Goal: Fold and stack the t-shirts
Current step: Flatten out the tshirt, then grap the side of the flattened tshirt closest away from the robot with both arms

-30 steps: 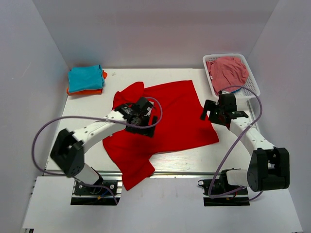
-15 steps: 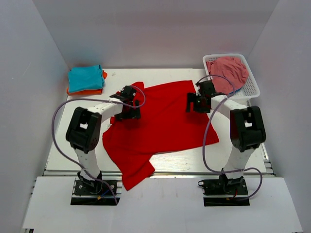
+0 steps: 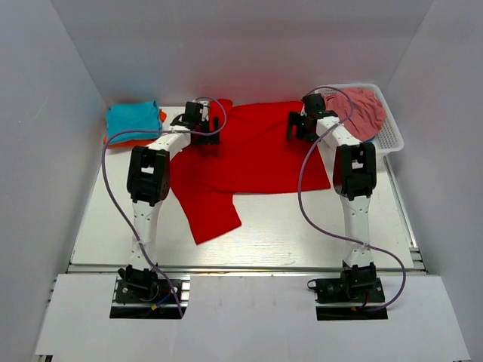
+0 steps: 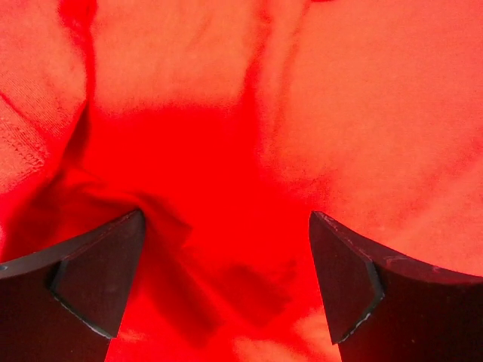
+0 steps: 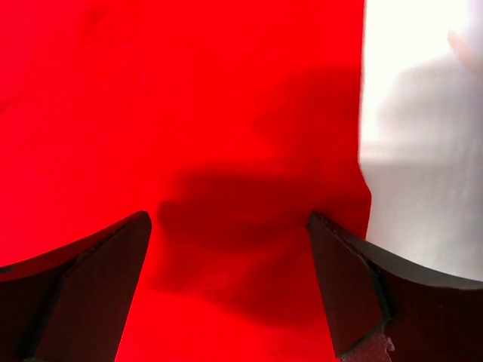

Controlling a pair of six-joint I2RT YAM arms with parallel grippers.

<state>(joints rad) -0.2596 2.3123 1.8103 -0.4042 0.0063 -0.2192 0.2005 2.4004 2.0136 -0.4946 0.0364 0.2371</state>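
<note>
Table [image 3: 287, 226]: white, boxed in by pale walls on the left, right and far sides.
Left gripper [image 4: 226, 249]: jaws spread wide, grasping nothing; the fingertips point down over rumpled red cloth with folds and a seam. Whether they touch it I cannot tell.
Right gripper [image 5: 230, 241]: jaws likewise released and holding nothing, set over flat red cloth, with the cloth's right edge and bare table just to its right.
Red shirt [image 3: 256, 151]: spread across the far middle of the table, both grippers over its far part, left and right. One part trails toward the near left.
Arms: both stretched out from the near edge toward the far side, with cables looping beside them.
Teal shirt [image 3: 132, 119]: folded, in the far left corner, lying on the orange shirt [image 3: 121, 142]; the stack sits just left of the left gripper.
Basket [image 3: 392, 136]: white, in the far right corner, holding a pink cloth [image 3: 362, 105], just right of the right gripper.
</note>
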